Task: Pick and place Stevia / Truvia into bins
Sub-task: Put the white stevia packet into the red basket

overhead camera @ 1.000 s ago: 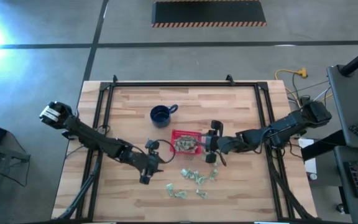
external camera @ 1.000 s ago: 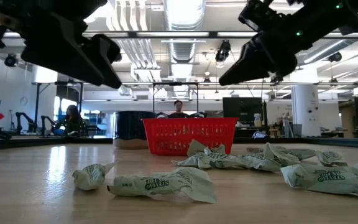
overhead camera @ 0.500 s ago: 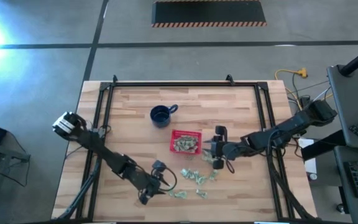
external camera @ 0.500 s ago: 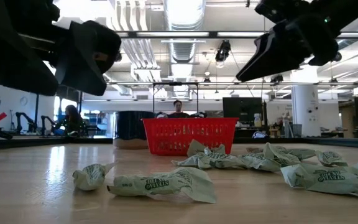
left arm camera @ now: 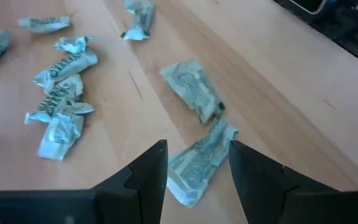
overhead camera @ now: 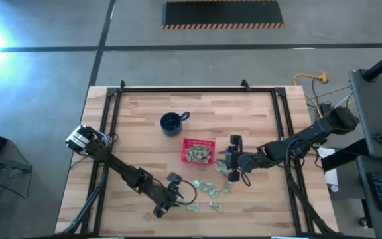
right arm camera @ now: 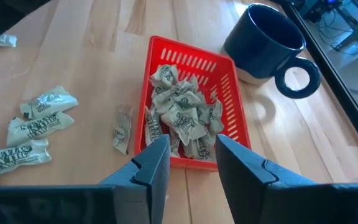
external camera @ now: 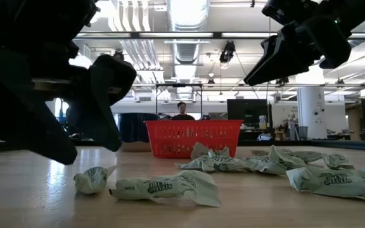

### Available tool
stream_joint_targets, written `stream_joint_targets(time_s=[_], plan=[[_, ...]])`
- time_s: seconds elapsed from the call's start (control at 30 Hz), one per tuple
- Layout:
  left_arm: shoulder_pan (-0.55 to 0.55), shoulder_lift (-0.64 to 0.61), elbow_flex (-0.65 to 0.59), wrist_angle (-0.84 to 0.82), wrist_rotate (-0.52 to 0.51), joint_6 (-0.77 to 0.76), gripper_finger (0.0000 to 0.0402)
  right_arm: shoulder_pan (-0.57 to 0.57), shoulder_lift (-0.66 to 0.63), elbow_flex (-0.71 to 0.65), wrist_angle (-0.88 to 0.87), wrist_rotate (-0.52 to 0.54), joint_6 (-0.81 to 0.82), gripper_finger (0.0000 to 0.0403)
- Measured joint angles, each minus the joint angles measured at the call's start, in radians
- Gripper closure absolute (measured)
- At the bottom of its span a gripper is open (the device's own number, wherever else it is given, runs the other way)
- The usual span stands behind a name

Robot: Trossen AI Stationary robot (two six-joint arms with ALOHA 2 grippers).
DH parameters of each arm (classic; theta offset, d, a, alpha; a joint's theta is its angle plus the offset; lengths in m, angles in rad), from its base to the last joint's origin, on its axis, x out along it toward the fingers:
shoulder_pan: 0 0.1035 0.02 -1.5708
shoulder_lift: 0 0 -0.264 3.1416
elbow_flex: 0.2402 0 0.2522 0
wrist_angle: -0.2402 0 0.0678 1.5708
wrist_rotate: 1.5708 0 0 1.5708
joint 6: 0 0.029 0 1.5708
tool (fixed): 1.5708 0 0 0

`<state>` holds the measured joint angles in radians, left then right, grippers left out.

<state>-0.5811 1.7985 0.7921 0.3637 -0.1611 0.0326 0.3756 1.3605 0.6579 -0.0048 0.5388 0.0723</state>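
Several crumpled green-and-white Stevia sachets [overhead camera: 207, 191] lie loose on the wood near the table's near edge; more fill the red latticed basket [overhead camera: 198, 151]. My left gripper [left arm camera: 197, 146] is open and hangs low over the loose pile. Its fingers stand on either side of one sachet [left arm camera: 199, 163] without touching it. In the low view this gripper [external camera: 84, 136] hovers just above the table. My right gripper [right arm camera: 191, 142] is open and empty, held up beside the basket's right side [overhead camera: 231, 162], looking over the basket [right arm camera: 194, 118].
A dark blue mug [overhead camera: 172, 123] stands on the table beyond the basket, toward the far left. A black frame [overhead camera: 111, 133] runs round the tabletop. Bare wood lies on the left half of the table. A person sits far back in the room [external camera: 181, 111].
My left gripper has swung from beside the basket toward the table's near edge and come down over the loose sachets, staying open. My right gripper has drawn a little away from the basket toward the near right and stayed open. The sachets and the basket have not moved.
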Motion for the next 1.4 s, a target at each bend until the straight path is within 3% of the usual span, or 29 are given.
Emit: stream_joint_targets(time_s=[0.43, 0.57, 0.77, 0.97, 1.17, 1.33, 1.4], plan=[[0.026, 0.037, 0.0, -0.006, 0.013, -0.027, 0.0255, 0.0, 0.0, 0.0, 0.0, 0.0, 0.0, 0.0289], [0.028, 0.037, 0.0, -0.009, 0.018, -0.027, 0.0295, 0.0, 0.0, 0.0, -0.003, 0.0, 0.002, 0.0292], [0.03, 0.037, 0.0, -0.014, 0.014, -0.018, 0.0384, 0.0, 0.0, 0.0, -0.023, 0.0, 0.02, 0.0293], [0.03, -0.001, -0.001, -0.054, 0.007, 0.001, 0.0399, 0.0, 0.0, 0.0, -0.044, 0.0, 0.031, 0.0296], [0.03, -0.121, 0.002, -0.145, -0.214, 0.025, 0.0401, 0.0, 0.0, 0.0, -0.077, 0.002, 0.057, 0.03], [0.052, -0.204, -0.001, -0.159, -0.448, 0.131, 0.0401, 0.0, 0.0, 0.0, -0.083, 0.002, 0.068, 0.0306], [0.085, -0.232, -0.001, -0.153, -0.494, 0.159, 0.0401, 0.0, 0.0, 0.0, -0.097, 0.003, 0.085, 0.0309]])
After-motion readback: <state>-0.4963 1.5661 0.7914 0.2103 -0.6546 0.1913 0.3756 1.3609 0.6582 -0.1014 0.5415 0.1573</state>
